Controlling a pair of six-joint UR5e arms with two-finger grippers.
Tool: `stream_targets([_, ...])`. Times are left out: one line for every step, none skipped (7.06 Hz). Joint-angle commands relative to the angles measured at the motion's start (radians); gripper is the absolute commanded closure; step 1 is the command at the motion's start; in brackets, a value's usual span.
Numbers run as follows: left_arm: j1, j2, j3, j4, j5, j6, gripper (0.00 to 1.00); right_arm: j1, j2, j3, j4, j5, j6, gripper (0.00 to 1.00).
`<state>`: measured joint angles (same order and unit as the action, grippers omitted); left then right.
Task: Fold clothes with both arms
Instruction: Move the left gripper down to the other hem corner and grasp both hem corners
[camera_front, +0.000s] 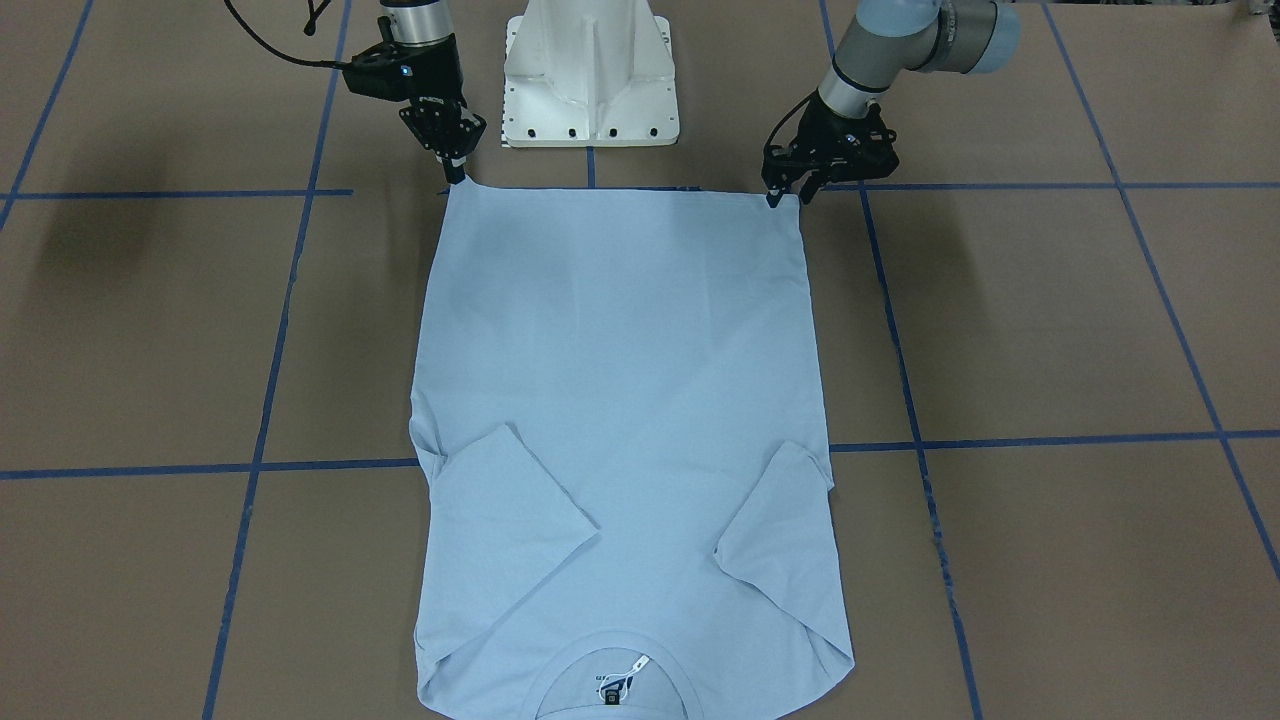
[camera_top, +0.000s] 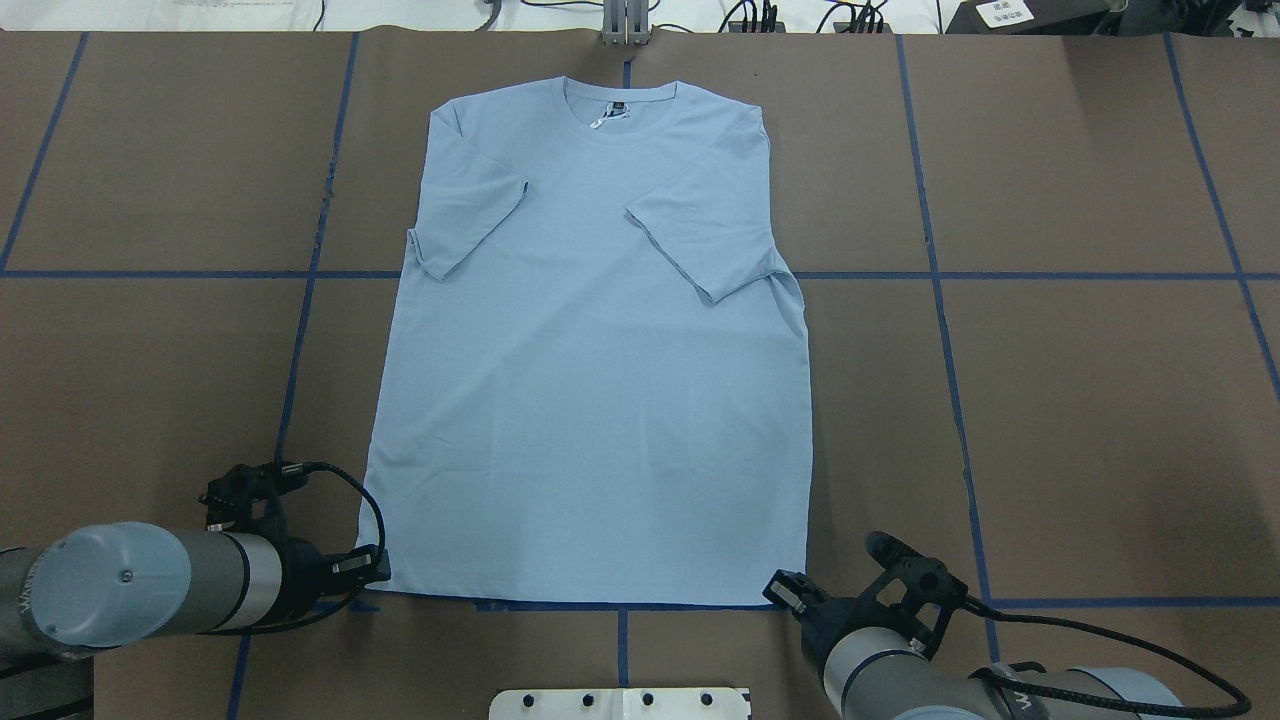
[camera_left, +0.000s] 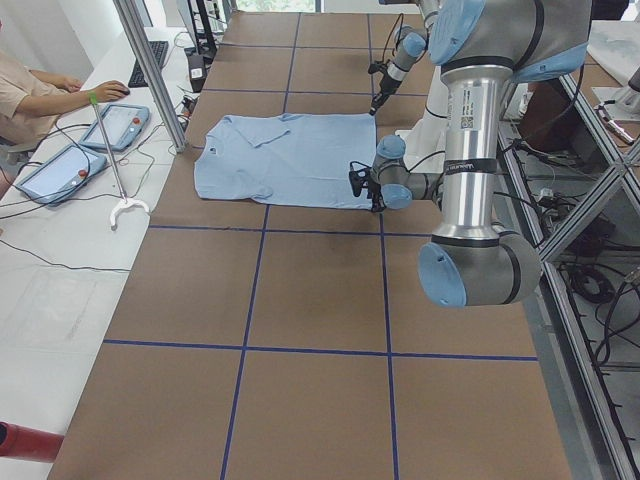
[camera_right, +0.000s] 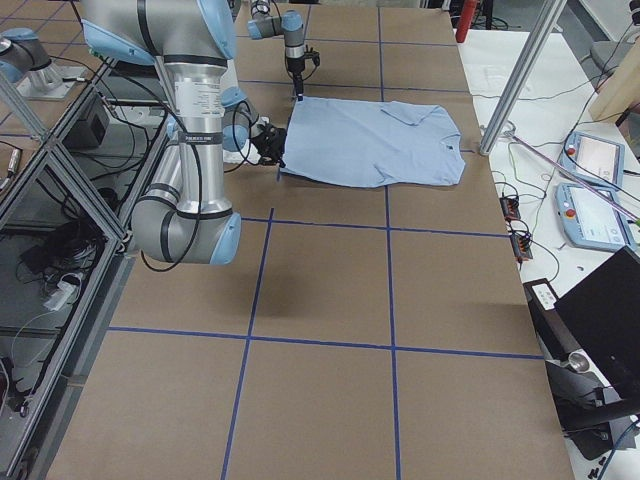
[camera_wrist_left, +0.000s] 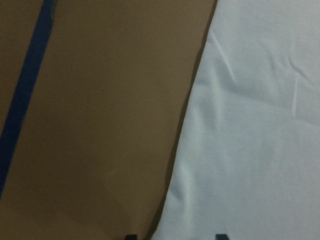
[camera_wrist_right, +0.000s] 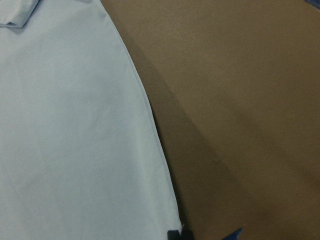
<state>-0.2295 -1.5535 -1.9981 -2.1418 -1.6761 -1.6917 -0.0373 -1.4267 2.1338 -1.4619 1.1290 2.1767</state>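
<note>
The light blue T-shirt (camera_front: 620, 400) lies flat on the brown table, both sleeves folded in over the body, collar (camera_top: 620, 100) at the far side from the robot. Its print does not show. My left gripper (camera_front: 787, 197) is open at the hem corner on the robot's left (camera_top: 378, 568), fingers astride the cloth edge (camera_wrist_left: 180, 150). My right gripper (camera_front: 455, 178) is pinched shut on the other hem corner (camera_top: 783, 590), low at the table. The right wrist view shows the shirt's side edge (camera_wrist_right: 145, 100) running down to the fingertips (camera_wrist_right: 172, 234).
The white pedestal base (camera_front: 590, 80) stands just behind the hem between the arms. Blue tape lines (camera_top: 940, 300) grid the brown table. In the side view an operator (camera_left: 30, 90) sits with tablets past the collar end. A metal post (camera_left: 150, 70) stands near the collar.
</note>
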Motion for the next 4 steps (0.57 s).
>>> stream_targets([0.019, 0.000, -0.007, -0.001, 0.002, -0.025, 0.78, 0.000, 0.000, 0.000, 0.000, 0.000, 0.002, 1.00])
stream_targets([0.019, 0.003, -0.007, 0.000, 0.004, -0.026, 1.00, 0.000, 0.000, 0.000, 0.000, 0.000, 0.002, 1.00])
stream_targets([0.018, 0.007, -0.007, -0.001, 0.007, -0.026, 1.00, -0.001, 0.000, -0.002, 0.000, 0.000, 0.002, 1.00])
stream_targets([0.018, 0.007, -0.010, -0.001, 0.007, -0.028, 1.00, -0.001, -0.001, -0.003, 0.000, 0.000, 0.002, 1.00])
